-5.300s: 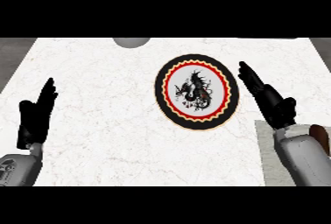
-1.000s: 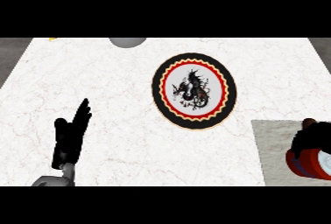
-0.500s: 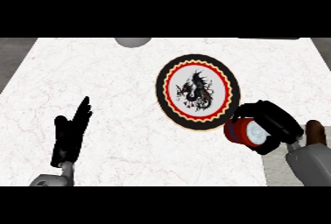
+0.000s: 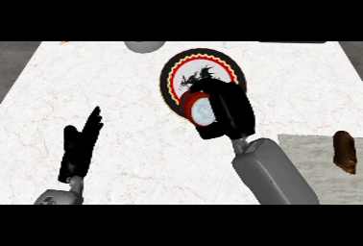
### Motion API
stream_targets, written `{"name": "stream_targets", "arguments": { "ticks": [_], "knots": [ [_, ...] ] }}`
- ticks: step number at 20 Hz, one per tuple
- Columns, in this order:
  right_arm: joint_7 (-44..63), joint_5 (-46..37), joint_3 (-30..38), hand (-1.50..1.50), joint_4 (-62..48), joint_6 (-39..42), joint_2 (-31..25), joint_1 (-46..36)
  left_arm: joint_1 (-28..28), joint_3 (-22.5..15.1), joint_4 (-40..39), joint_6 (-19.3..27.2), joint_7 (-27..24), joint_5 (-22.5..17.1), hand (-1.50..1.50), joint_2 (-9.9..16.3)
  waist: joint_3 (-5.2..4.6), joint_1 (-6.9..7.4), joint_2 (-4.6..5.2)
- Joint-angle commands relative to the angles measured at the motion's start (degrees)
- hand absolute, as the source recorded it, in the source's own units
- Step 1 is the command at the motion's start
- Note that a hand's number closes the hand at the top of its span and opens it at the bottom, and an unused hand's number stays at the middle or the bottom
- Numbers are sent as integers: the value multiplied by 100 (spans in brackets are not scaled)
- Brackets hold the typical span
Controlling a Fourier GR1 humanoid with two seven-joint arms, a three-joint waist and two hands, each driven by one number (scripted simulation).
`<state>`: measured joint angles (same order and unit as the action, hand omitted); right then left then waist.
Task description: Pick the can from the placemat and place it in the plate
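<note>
A red can [image 4: 193, 108] with a pale end hangs tilted over the lower part of the plate [image 4: 172, 72], a black round plate with a red and yellow toothed ring and a dragon figure. My right hand [image 4: 228, 111] is shut on the can, fingers curled round its right side and hiding part of the plate. The grey placemat [image 4: 308, 163] lies at the lower right, behind my right forearm. My left hand [image 4: 79, 146] rests open at the lower left, fingers pointing up.
A brown oblong object [image 4: 344, 152] lies on the placemat near the right edge. A grey rounded object [image 4: 144, 46] shows at the counter's far edge. The white marble counter [image 4: 85, 81] spreads to the left of the plate.
My right hand has carried the can up and to the left, from beside the plate's lower right rim to over the plate. The brown object on the placemat is now uncovered. The left hand stayed.
</note>
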<state>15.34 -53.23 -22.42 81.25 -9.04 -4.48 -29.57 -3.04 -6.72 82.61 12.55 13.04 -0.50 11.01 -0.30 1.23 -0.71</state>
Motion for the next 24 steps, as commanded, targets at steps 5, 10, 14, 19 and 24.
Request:
{"name": "stream_targets", "arguments": {
  "ticks": [5, 10, 14, 19, 24],
  "knots": [
    [3166, -574, -517, 150, -457, -419, 440, -1563, -3, 24, 34, -6, -82, 33, 0, -49, 25, 44, 76],
    [2943, -497, 80, 150, -1038, -331, 446, -1958, 316, 93, 277, -65, -76, 38, 0, -45, 29, -42, 73],
    [2384, -420, 469, 150, -1709, -548, 412, -1895, 79, 65, -43, 45, -200, 248, 0, -204, 30, -82, 78],
    [1884, -399, 721, 150, -2897, -985, 436, -1992, -90, 299, -269, -114, -280, 88, 0, -183, 29, -70, 90],
    [1218, 334, 1338, 150, -3955, -307, 247, -2532, -130, 252, -218, -120, -227, 162, 0, -186, 30, 1, 121]
  ]
}}
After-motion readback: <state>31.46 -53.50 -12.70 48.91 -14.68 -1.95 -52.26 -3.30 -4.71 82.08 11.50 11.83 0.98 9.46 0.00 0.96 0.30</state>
